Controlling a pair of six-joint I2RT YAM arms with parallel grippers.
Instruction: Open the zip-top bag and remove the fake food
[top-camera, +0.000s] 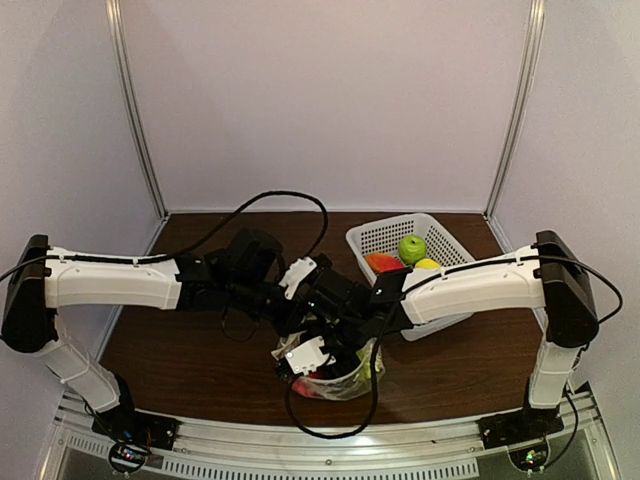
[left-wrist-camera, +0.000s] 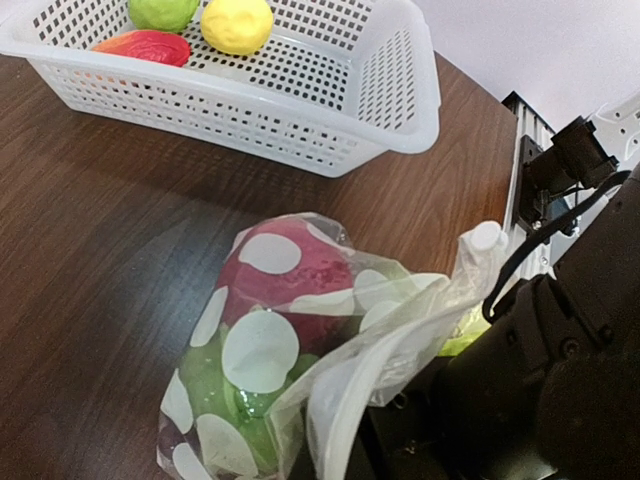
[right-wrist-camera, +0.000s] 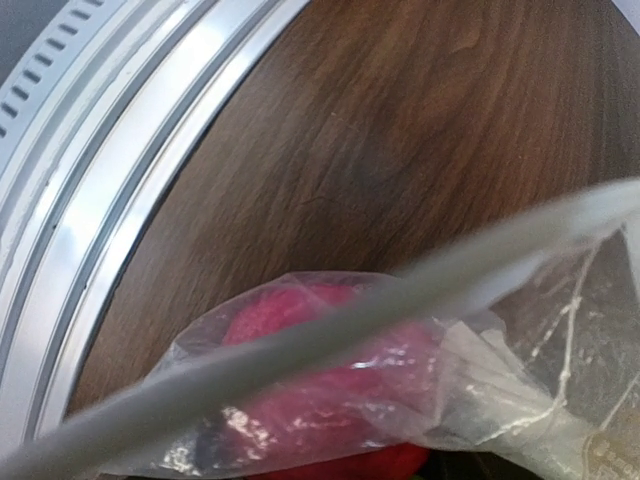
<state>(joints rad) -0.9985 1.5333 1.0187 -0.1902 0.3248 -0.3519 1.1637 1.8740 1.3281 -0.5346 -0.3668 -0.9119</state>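
The clear, white-dotted zip-top bag, glossy plastic fruit inside, sits lower centre on the dark wooden table, its rim pinched by the closed left gripper; whether the right gripper is open cannot be told.

- Zip-top bag sits midway along the table's near edge, red fruit inside.
- Left arm and right arm meet over it.
- White basket, far right, holds green apple and lemon.

White-dotted clear bag, white basket, brown table
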